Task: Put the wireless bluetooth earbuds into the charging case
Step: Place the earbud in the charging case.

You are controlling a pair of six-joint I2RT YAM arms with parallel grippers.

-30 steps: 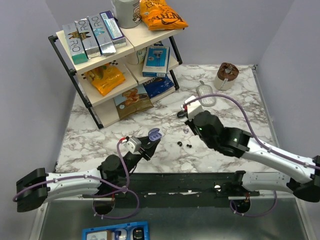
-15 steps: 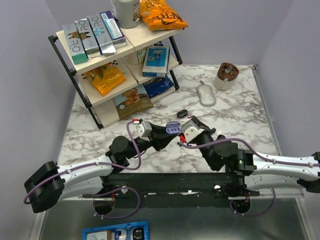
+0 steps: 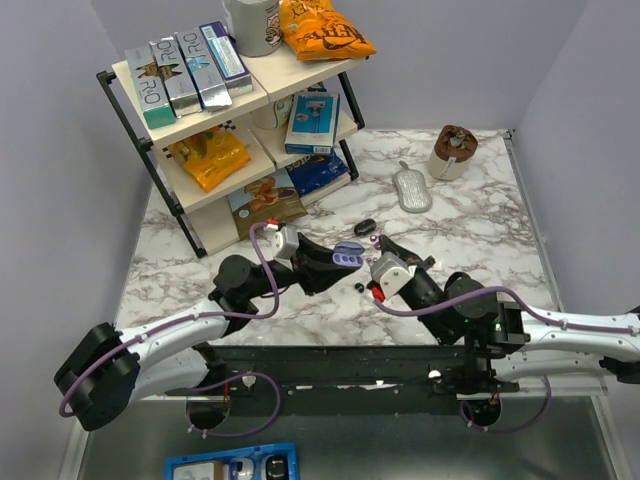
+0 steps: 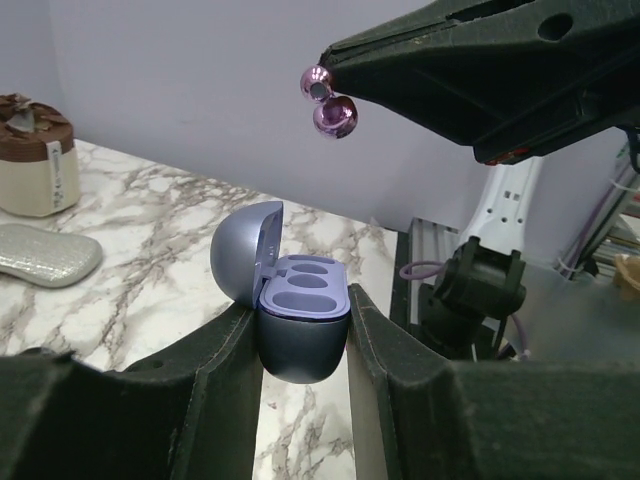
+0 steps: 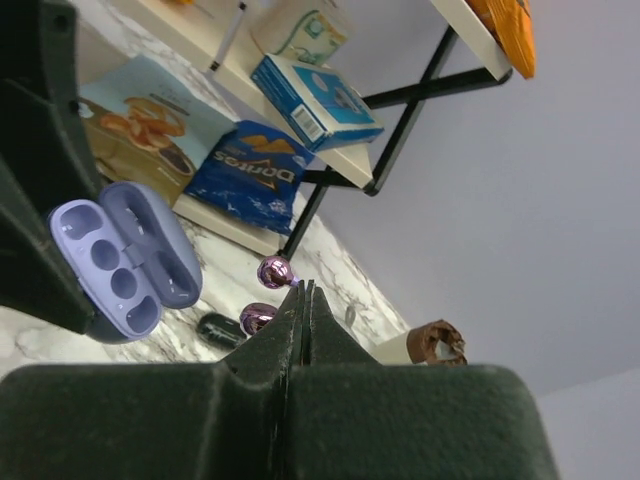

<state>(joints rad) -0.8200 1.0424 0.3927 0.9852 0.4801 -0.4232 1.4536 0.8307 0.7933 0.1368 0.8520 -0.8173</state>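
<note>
Left claw (image 4: pixel 303 345) clamps the open lavender charging case (image 4: pixel 298 300). Right claw (image 5: pixel 303 292), pinched tight, holds a shiny purple earbud (image 4: pixel 333 112) just above it, slightly right.

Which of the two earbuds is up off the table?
The shiny pink earbud pinched by the right gripper, jaws shut, close to the open charging case; the other earbud lies on the marble table.
</note>
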